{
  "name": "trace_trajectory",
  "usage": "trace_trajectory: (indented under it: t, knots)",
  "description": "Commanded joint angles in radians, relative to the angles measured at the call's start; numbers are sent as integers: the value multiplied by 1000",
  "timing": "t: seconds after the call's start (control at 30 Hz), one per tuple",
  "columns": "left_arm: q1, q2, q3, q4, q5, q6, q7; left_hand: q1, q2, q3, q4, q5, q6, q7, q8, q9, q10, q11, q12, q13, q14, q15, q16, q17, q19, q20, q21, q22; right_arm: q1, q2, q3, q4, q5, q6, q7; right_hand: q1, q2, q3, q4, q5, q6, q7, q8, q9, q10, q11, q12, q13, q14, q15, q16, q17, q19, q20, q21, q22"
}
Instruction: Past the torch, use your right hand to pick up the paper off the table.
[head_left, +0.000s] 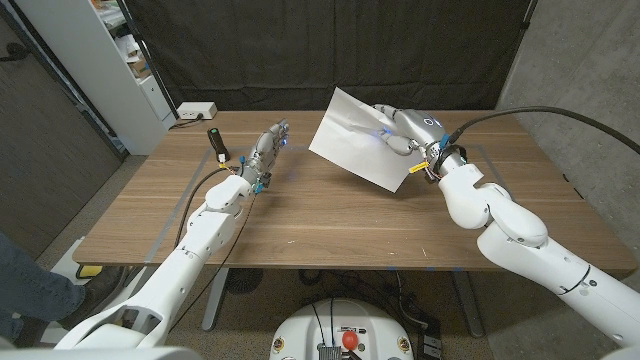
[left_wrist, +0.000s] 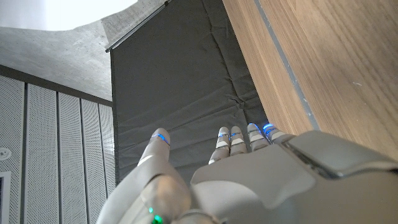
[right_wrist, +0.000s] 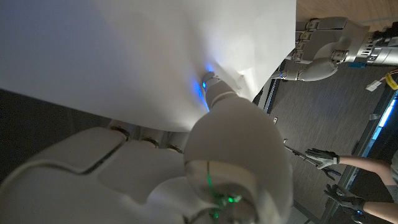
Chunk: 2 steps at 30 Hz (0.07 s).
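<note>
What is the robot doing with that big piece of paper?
The robot's right hand is holding a white sheet of paper up off the wooden table, tilted in the air. Its left hand holds nothing and waits over the table with its fingers out. Just beside that hand, a small black torch lies on the table near the far edge.

paper (right_wrist: 124, 56): cut by frame edges | right hand (head_left: 400, 130) fingers: behind paper
</note>
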Motion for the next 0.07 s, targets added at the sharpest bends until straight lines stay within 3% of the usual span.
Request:
trace_trajectory:
  t: [0.03, 0.07]
  knots:
    - [6, 11, 1, -17, -1, 10, -3, 4, 4, 1, -3, -6, 4, 2, -2, 3, 6, -1, 0, 4, -5, 5, -6, 3, 7, 2, -1, 4, -23, 14, 6, -6, -4, 0, -13, 8, 1, -5, -2, -1, 9, 0, -4, 5, 19, -21, 16, 35, 8, -73, -4, 5, 6, 2, 1, 3]
    - [4, 11, 2, -16, 0, 8, -5, 4, 4, 1, -3, -6, 4, 2, -1, 3, 5, 0, 0, 4, -5, 4, -6, 3, 7, 2, -1, 4, -25, 15, 6, -8, -5, -3, -13, 7, 1, -6, -2, -1, 9, 0, -4, 5, 19, -20, 16, 35, 7, -73, -5, 5, 6, 1, 1, 3]
